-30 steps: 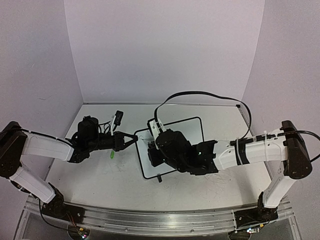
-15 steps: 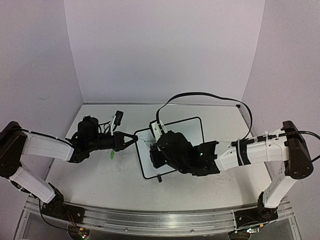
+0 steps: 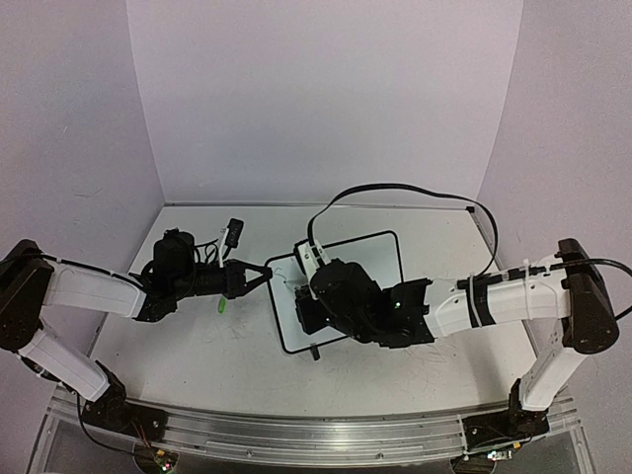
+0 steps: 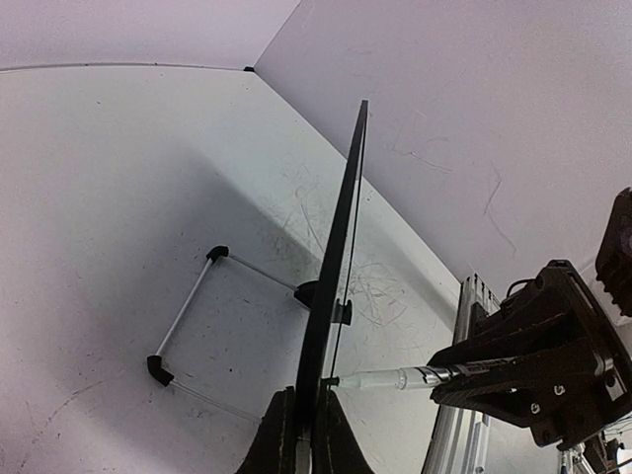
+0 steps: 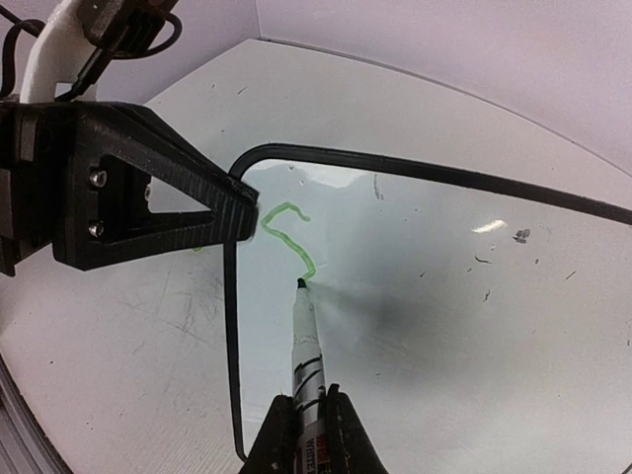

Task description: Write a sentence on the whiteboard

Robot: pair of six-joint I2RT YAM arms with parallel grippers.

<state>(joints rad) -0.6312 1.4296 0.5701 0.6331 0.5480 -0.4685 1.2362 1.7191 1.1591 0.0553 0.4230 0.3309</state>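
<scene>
One green squiggle (image 5: 286, 232) by the left edge of the small white black-framed board (image 3: 373, 255), on the middle of the desk (image 3: 197, 346). Pinched there by the left gripper (image 4: 304, 427). Squeezed in the right gripper (image 5: 306, 420): a white marker pen (image 5: 308, 351), tip down. First letter; next, pull it along softly.

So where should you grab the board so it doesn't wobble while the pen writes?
Pinch the board by its thin black left edge, near the corner, coming in from the left. It is flat and thin, so a claw fits over front and back there, away from the pen. The left claw is shut on just that spot.
</scene>
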